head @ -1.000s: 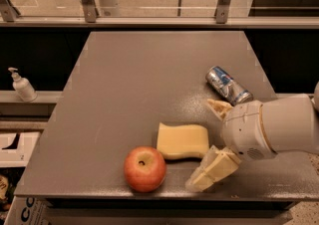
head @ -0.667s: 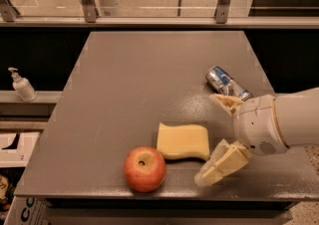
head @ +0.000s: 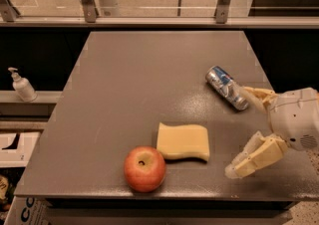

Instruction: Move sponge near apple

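The pale yellow sponge (head: 183, 142) lies flat on the grey table (head: 149, 79) near its front edge. The red-orange apple (head: 144, 168) stands just to the sponge's front left, almost touching its corner. My gripper (head: 240, 132) is at the right side of the table, to the right of the sponge and apart from it. It is open and empty, with one pale finger (head: 253, 157) near the front edge and the other (head: 256, 93) by the can.
A silver-blue soda can (head: 227, 87) lies on its side at the right, close to my gripper's far finger. A soap dispenser (head: 22, 85) stands on a ledge left of the table. A glass railing runs along the back.
My gripper has drawn back to the right, away from the sponge. The sponge and apple have stayed where they were.
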`<state>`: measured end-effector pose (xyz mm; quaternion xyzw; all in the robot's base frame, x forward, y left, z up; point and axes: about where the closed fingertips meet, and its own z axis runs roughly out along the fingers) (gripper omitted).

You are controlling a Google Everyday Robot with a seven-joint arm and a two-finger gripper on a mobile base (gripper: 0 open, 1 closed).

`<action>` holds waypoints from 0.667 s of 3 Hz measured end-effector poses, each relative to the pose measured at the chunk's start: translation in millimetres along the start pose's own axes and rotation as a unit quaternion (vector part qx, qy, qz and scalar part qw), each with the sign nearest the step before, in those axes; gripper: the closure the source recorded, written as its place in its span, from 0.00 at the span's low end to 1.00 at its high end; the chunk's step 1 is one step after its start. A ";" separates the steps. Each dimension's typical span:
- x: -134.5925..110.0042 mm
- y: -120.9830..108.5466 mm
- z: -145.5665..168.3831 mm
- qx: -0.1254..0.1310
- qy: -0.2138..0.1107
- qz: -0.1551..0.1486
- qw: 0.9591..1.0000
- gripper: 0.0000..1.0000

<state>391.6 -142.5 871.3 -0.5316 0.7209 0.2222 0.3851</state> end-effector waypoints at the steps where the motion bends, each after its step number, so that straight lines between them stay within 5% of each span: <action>1: 10.5 1.9 -21.8 0.003 -0.015 0.008 1.000 0.00; 2: 11.4 2.6 -24.2 0.003 -0.016 0.009 1.000 0.00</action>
